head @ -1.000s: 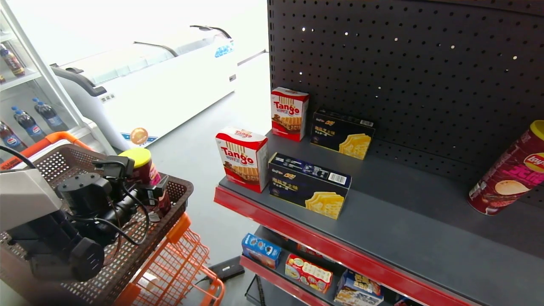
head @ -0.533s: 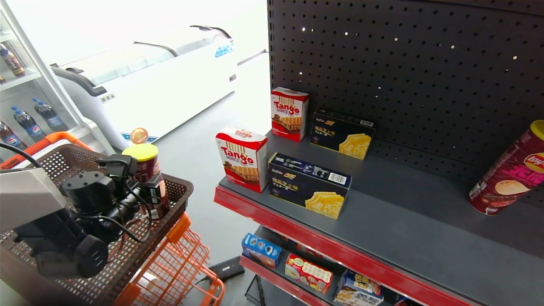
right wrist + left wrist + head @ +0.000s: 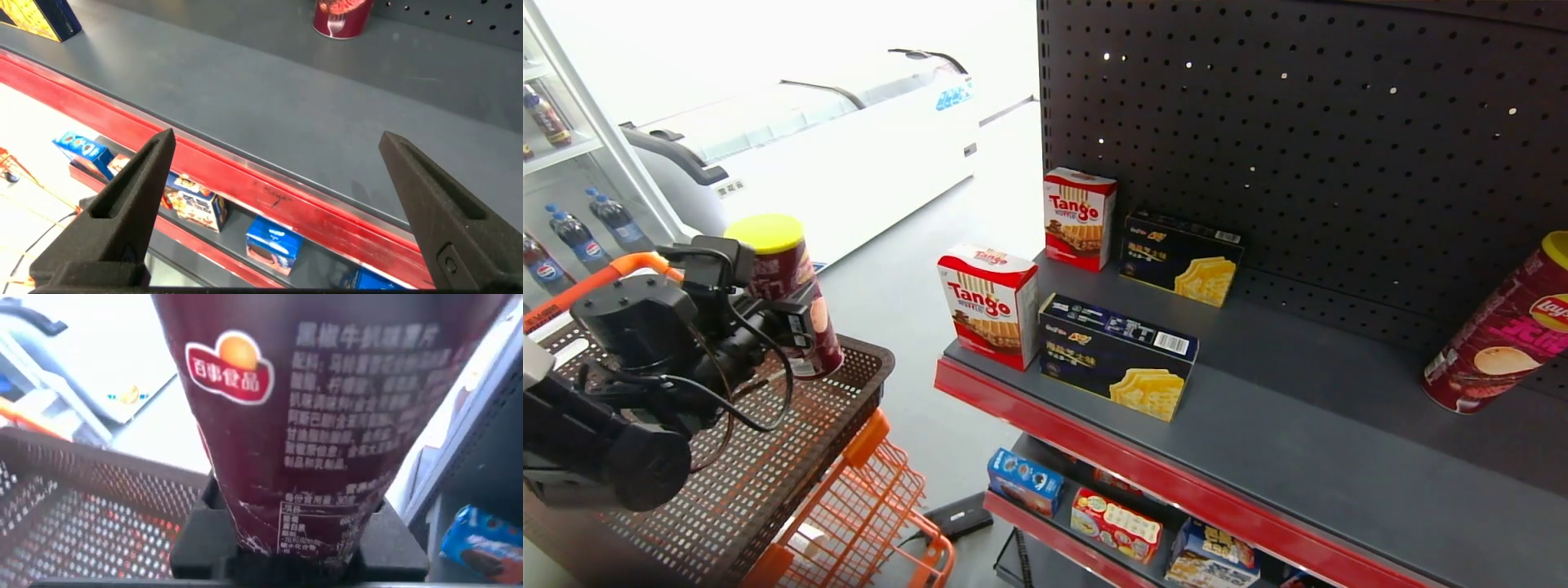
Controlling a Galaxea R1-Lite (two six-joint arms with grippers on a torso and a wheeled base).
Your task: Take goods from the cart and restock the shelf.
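Observation:
My left gripper (image 3: 788, 314) is shut on a dark red chip can with a yellow lid (image 3: 783, 282), held upright above the brown cart basket (image 3: 792, 441). The left wrist view has the can (image 3: 327, 416) close up between the jaws. The grey shelf (image 3: 1298, 425) with a red front edge stands to the right. A second dark red chip can (image 3: 1503, 331) leans against the pegboard at the shelf's far right. My right gripper (image 3: 278, 212) is open, hovering over the shelf's front edge (image 3: 270, 188).
Two red wafer boxes (image 3: 988, 304) (image 3: 1079, 216) and two dark blue cracker boxes (image 3: 1117, 355) (image 3: 1180, 257) fill the shelf's left end. Bare shelf lies between them and the leaning can. A lower shelf holds snack packs (image 3: 1115, 523). An orange cart frame (image 3: 866, 506) sits under the basket.
My left gripper has lifted the chip can up out of the basket; it now hangs clearly above the basket rim. The shelf items have not moved.

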